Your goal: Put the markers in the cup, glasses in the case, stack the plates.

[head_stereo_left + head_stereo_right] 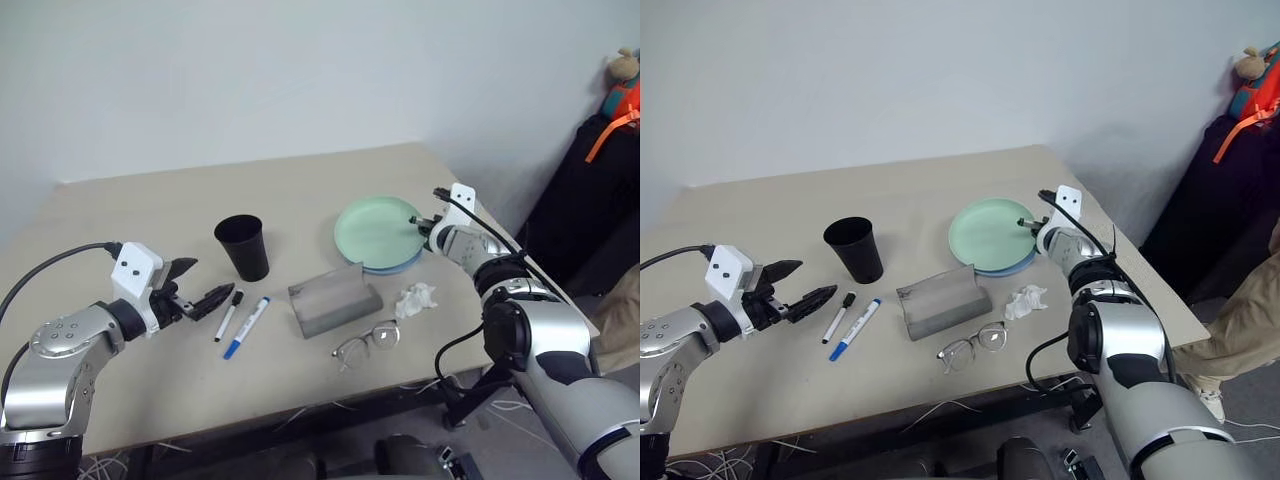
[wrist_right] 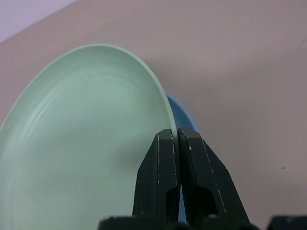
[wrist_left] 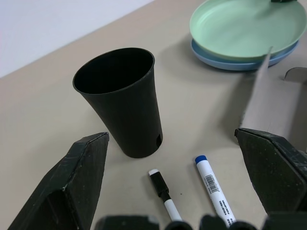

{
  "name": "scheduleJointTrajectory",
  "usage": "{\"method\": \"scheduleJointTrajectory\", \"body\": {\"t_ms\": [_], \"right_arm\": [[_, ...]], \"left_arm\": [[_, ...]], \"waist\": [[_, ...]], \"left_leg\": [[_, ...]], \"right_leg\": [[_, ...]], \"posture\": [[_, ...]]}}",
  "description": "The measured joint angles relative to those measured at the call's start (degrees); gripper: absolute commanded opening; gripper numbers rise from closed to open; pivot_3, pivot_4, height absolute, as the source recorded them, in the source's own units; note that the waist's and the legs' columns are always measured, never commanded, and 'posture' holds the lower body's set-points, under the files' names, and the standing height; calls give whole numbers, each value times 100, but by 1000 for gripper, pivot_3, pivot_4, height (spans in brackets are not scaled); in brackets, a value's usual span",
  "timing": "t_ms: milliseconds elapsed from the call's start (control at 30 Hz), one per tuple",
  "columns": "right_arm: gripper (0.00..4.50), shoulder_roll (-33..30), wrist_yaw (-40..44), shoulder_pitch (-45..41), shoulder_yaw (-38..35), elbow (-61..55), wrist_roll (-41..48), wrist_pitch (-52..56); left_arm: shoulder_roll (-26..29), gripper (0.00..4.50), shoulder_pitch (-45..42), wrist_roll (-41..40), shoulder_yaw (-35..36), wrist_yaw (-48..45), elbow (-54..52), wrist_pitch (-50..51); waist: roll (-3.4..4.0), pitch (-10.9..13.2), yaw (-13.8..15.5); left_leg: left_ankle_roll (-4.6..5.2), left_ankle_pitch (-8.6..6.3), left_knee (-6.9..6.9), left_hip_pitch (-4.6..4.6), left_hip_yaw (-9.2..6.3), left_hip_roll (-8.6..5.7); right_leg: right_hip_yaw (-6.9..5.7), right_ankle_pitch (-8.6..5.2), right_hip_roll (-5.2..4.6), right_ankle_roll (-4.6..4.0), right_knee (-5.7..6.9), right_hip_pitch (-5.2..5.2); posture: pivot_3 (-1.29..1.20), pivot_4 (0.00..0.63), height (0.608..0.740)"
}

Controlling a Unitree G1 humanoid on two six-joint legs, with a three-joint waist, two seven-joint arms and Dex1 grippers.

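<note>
On the beige table (image 1: 120,215), the grey case (image 1: 334,298) sits near the middle with its lid standing up, and everything else can be placed from it. Beyond the case and toward the robot's right, the mint green plate (image 1: 375,230) lies on top of the light blue plate (image 1: 398,268), whose edge peeks out along the near side. The right gripper (image 2: 177,139) has its two black fingers pinched together on the rim of the green plate, at the side of the stack farthest from the case. To the robot's left of the case and a little farther back stands the black cup (image 1: 243,246), upright, with its mouth open. Between the cup and the near edge lie the two markers, side by side but apart: the black-capped marker (image 1: 229,314) and, nearer the case, the blue-capped marker (image 1: 247,326). The left gripper (image 1: 196,287) hangs just left of the markers, fingers spread wide and holding nothing. Just in front of the case rest the glasses (image 1: 366,343), folded. A crumpled white tissue (image 1: 416,299) lies to the case's right.
</note>
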Motion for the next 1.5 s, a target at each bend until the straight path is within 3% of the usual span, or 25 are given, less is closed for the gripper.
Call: {"method": "scheduleJointTrajectory", "body": {"t_ms": [267,367,467,600,900,1167,1500], "right_arm": [[3408,-74,146,-19,53,-22,-12,162],[4444,-389,649,26,441,-327,-232,402],[4477,-892,1549,369,974,-1310,-431,756],[4477,-1769,2891,1594,1579,-3328,-444,1585],[4477,-2541,4372,3154,2328,-6105,-60,2579],[4477,-2177,4496,3498,2943,-6448,-68,2329],[4477,-1575,4156,3022,3217,-5079,-639,1224]], "left_arm": [[0,4500,-94,-1,-5,4,1,0],[0,4500,-114,-2,-11,9,2,-1],[-1,4500,-119,-2,-14,17,15,-2],[-3,4500,-109,-1,-11,18,44,-6],[-4,4500,-260,4,-121,-76,228,-18],[-4,4500,-387,29,-240,-110,301,-61],[-4,4500,-400,36,-242,-102,322,-77]], "waist": [[0,0,-72],[1,1,-72],[0,0,-62],[-2,-2,-52],[-7,3,-69],[-18,7,-65],[-23,4,-51]], "left_leg": [[0,0,0,1,0,0],[0,0,1,0,0,-4],[0,0,0,-3,-6,-7],[-2,-2,-2,-3,-3,-8],[-3,-3,4,12,2,16],[-24,-14,6,32,5,20],[-6,-4,3,29,0,13]], "right_leg": [[-1,0,0,0,0,1],[0,0,-1,0,-1,0],[0,-1,-2,1,-4,3],[2,-5,-5,6,-3,3],[-32,-8,0,2,10,3],[-39,-8,-2,3,6,1],[-35,-7,-3,2,14,0]], "posture": [[0,0,727],[0,0,727],[0,0,727],[0,0,727],[0,0,727],[0,0,727],[0,0,727]]}}
